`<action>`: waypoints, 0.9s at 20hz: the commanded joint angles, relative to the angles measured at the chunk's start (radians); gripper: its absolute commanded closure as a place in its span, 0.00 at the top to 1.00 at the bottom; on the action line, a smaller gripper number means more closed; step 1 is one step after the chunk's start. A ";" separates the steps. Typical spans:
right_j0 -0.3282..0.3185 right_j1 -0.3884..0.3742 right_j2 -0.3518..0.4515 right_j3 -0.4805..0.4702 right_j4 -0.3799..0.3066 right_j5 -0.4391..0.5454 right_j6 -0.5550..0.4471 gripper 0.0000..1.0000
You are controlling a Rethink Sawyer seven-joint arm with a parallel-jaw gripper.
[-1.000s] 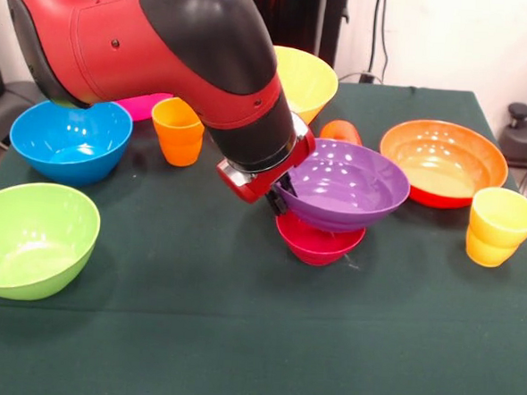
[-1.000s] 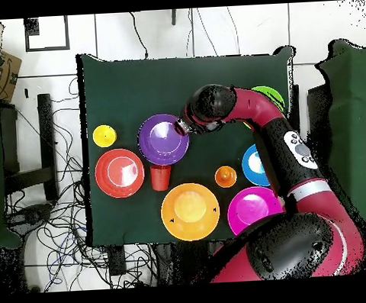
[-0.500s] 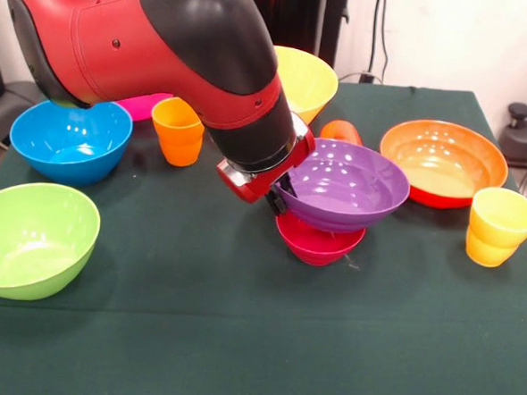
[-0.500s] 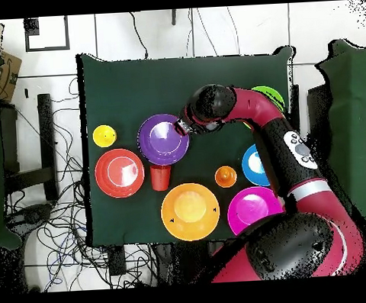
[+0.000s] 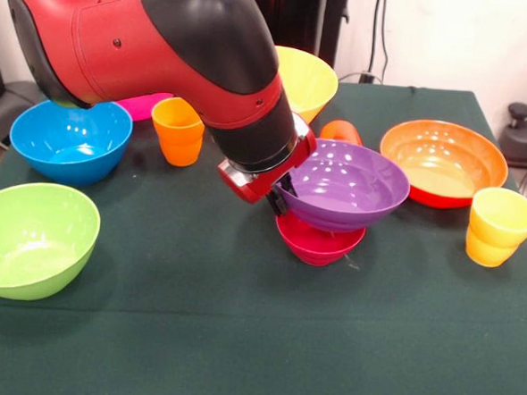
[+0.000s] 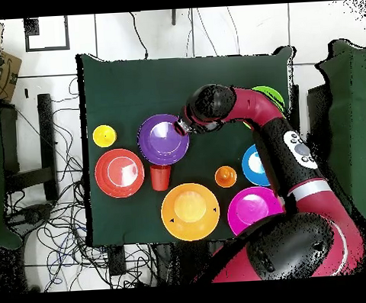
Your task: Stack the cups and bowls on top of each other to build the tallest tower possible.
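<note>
Nothing moved, gripper (image 5: 279, 201) clamped on purple bowl (image 5: 345, 185) rim, atop magenta-red bowl (image 5: 317, 240)

Arm (image 5: 165, 48): red with black joints
Table cloth (image 5: 237, 339): dark green
Big bowls: blue (image 5: 70, 141), lime green (image 5: 28, 237), yellow (image 5: 305, 79), pink (image 6: 254, 207)
Wide bowls: purple (image 5: 349, 183), orange-red (image 5: 443, 159)
Small bowl (image 5: 317, 241): magenta-red
Cups: orange (image 5: 178, 130), yellow (image 5: 499, 225), red-orange (image 5: 341, 131)

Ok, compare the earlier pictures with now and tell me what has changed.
Nothing has visibly changed. The gripper stays at the left rim of the purple bowl, which sits on the small magenta-red bowl. The other bowls and cups are where they were.
</note>
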 commanded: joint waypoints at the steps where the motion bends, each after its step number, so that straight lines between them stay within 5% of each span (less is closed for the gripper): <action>1: 0.004 0.002 0.014 -0.044 -0.080 -0.066 -0.157 0.00; 18: 0.004 0.018 0.018 -0.080 -0.098 -0.048 -0.186 0.00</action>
